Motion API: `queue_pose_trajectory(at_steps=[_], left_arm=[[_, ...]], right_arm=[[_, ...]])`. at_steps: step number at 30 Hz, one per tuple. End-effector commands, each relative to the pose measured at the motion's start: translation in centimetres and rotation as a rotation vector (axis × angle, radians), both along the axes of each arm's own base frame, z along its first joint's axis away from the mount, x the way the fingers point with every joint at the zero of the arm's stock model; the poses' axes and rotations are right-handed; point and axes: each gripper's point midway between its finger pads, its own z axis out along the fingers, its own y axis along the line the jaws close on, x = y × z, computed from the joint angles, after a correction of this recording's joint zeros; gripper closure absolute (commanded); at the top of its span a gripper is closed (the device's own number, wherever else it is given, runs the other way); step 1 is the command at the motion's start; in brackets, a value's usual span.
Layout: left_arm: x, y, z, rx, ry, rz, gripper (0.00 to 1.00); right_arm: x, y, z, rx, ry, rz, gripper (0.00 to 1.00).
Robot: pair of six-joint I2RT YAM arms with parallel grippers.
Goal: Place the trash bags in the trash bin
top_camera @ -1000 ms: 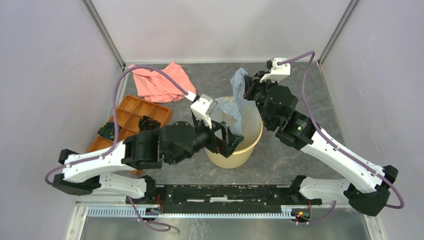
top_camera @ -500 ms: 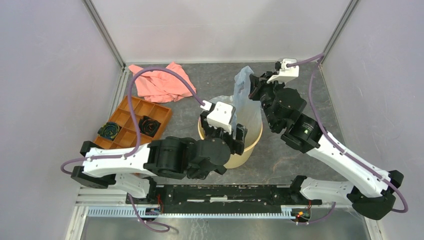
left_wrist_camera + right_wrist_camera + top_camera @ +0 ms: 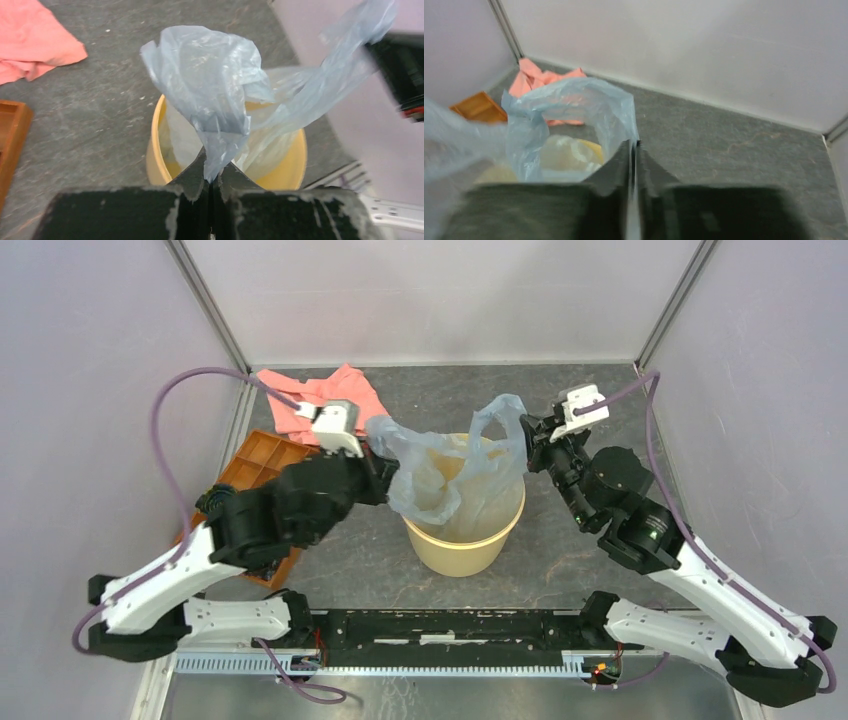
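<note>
The trash bag [image 3: 440,470] is a pale blue film, stretched open above and partly inside the trash bin [image 3: 465,550], a pale yellow bucket at mid table. My left gripper [image 3: 378,447] is left of the bin's rim and shut on the bag's left edge. In the left wrist view the film [image 3: 210,85] is pinched at the fingertips [image 3: 214,172] over the bin [image 3: 155,150]. My right gripper [image 3: 530,435] is at the bin's right, at the bag's raised handle. In its wrist view the jaws [image 3: 634,145] stand nearly together on a thin pale strip, with the bag [image 3: 569,105] running from their tip.
A salmon-pink cloth [image 3: 320,400] lies at the back left. An orange compartmented tray [image 3: 265,455] with dark items sits left, partly under my left arm. Enclosure walls close the left, back and right sides.
My left gripper has moved from over the bin to the left and shut on the bag's edge. The right arm has shifted right, and the bag now spreads wide over the bin.
</note>
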Motion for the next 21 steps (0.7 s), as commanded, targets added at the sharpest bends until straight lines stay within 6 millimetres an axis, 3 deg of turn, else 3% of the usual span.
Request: queue_pose_trajectory(at_steps=[1,5,9,12,17,19,21], left_arm=[[-1.0,-1.8,2.8,-0.208,-0.005,-0.159,0.98],[-1.3,-4.1,3.0,-0.255,0.043,-0.247,0.98],[-0.6,-4.3,2.7,-0.261,0.069,-0.236,0.98],[0.0,-4.3,2.5,-0.262,0.084,-0.235,0.98],[0.6,-4.4,2.3,-0.273,0.106,-0.241,0.98],[0.6,-4.2,2.4,-0.279,0.107,-0.236,0.98],[0.6,-4.0,2.6,-0.289,0.107,-0.235,0.98]], right_arm=[[-1.3,-1.9,-0.3,-0.154,0.037,0.012,0.79],[-4.1,-0.7,-0.3,-0.119,0.183,0.161,0.52],[-7.3,0.4,-1.5,-0.062,0.303,0.313,0.22],[-9.0,0.6,-1.9,-0.023,0.341,0.380,0.13],[-10.4,-1.6,0.1,0.055,0.295,0.367,0.02],[-11.8,0.2,0.4,0.084,0.284,0.496,0.02],[-13.7,3.9,0.0,0.122,0.292,0.709,0.02]])
